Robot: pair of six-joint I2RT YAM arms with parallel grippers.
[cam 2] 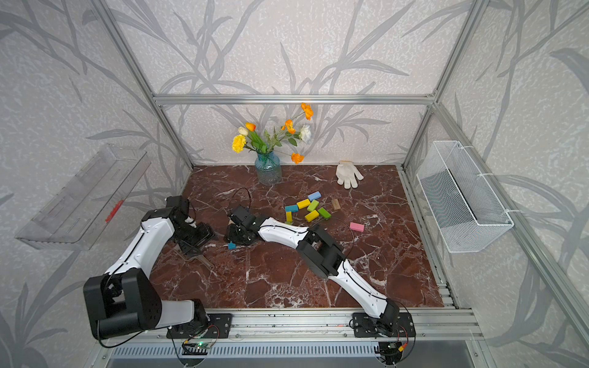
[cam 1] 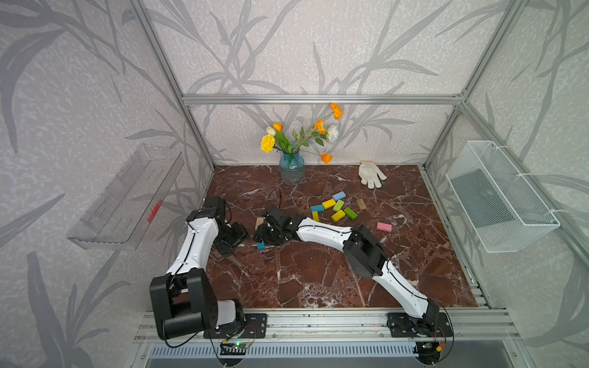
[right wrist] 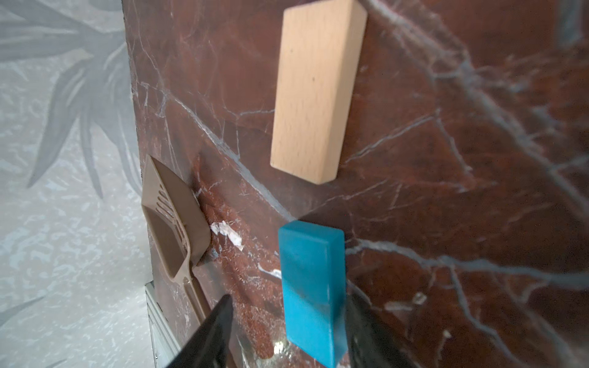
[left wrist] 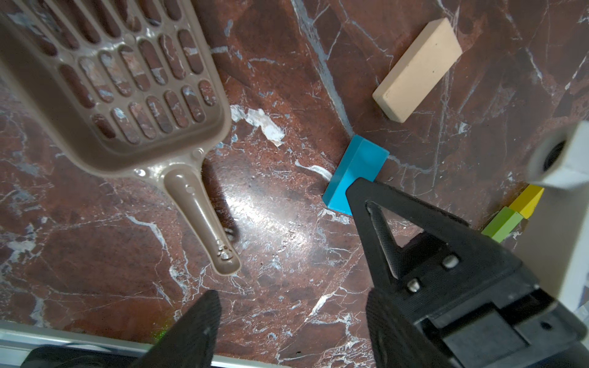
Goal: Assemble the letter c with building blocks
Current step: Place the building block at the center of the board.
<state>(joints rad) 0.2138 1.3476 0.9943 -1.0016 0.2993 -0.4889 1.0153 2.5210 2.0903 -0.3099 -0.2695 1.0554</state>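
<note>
A teal block (right wrist: pixel 312 286) stands on the marble between the jaws of my right gripper (right wrist: pixel 288 299), which is open, with a clear gap on one side. A top view shows the same teal block (cam 1: pixel 260 245) poking out below that gripper (cam 1: pixel 263 237). A tan block (right wrist: pixel 318 92) lies flat just beyond it, end to end with a gap. My left gripper (left wrist: pixel 291 296) hangs open over bare marble, holding nothing. Several loose blocks (cam 1: pixel 333 208), yellow, green, blue and teal, lie in a cluster farther right. No letter c shape is in view.
A brown slotted plastic scoop (left wrist: pixel 127 86) lies by the left arm near the table's left edge. A pink block (cam 1: pixel 384 227) and a brown block (cam 1: pixel 360 204) lie apart at the right. A flower vase (cam 1: pixel 291 169) and a white glove (cam 1: pixel 371 174) sit at the back.
</note>
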